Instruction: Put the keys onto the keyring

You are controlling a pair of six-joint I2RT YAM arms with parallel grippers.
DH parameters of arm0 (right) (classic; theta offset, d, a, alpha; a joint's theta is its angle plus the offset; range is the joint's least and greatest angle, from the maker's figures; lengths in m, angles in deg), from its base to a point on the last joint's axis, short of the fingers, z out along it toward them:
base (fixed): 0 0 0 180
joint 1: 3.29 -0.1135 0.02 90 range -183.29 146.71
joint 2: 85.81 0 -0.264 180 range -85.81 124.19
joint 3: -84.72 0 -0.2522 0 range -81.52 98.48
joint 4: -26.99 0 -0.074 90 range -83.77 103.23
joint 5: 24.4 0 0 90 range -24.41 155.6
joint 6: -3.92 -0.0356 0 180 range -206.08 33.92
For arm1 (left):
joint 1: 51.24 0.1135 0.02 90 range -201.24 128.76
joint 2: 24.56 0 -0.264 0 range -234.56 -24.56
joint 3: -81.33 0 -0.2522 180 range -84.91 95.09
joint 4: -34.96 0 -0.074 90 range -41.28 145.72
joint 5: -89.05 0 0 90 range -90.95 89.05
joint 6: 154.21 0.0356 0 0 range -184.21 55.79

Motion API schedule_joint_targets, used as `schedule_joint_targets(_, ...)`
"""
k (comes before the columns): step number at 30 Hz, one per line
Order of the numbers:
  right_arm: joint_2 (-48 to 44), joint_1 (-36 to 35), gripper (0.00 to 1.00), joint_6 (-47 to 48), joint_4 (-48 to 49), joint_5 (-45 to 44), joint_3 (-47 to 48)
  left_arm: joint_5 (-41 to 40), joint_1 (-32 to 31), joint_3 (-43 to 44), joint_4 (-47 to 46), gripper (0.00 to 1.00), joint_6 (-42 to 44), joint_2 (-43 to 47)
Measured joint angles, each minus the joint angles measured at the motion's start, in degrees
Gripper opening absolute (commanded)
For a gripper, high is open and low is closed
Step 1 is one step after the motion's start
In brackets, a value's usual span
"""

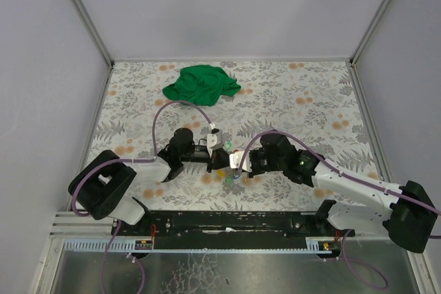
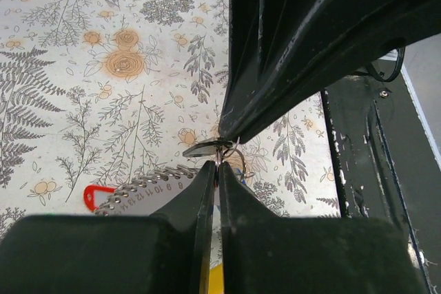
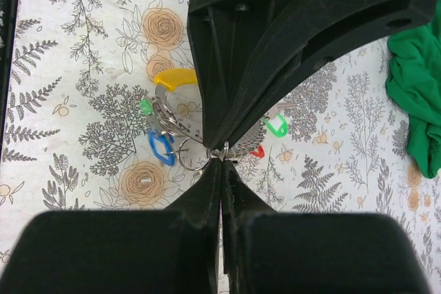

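Both grippers meet tip to tip at mid-table. My left gripper (image 1: 222,158) (image 2: 218,164) is shut, pinching the thin wire keyring (image 2: 239,161) (image 3: 193,153). My right gripper (image 1: 239,161) (image 3: 222,160) is shut right against the left tips, with a small wire loop (image 3: 226,148) between them. On the table below lie keys with a yellow head (image 3: 176,77), a blue head (image 3: 160,148), green heads (image 3: 275,125) and a red head (image 3: 257,151) (image 2: 96,194). What exactly lies between each pair of pads is mostly hidden.
A toothed, numbered metal arc (image 2: 141,187) lies under the grippers beside the red key. The green cloth (image 1: 200,84) (image 3: 417,94) is bunched at the far side of the table. The black base rail (image 2: 365,170) runs along the near edge.
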Motion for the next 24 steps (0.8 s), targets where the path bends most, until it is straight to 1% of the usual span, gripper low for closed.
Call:
schedule_joint_targets(7, -3.41, -1.22, 0.0, -2.14, 4.42, -1.27, -4.13, -5.05, -0.33, -4.44, -7.76, 0.0, -7.45, 2.1)
schedule_joint_targets(15, -0.85, -4.39, 0.0, -4.74, 13.73, -5.27, -7.76, -16.68, -1.27, -10.47, -14.51, 0.0, -18.43, 5.22)
schedule_joint_targets(20, 1.53, -5.7, 0.0, -5.51, 18.27, -8.37, -9.16, -25.33, -3.32, -13.57, -20.15, 0.0, -23.82, 3.85)
schedule_joint_targets(24, 1.49, -6.12, 0.0, -5.6, 20.09, -9.97, -9.81, -29.03, -4.28, -14.97, -24.83, 0.0, -26.84, 2.84)
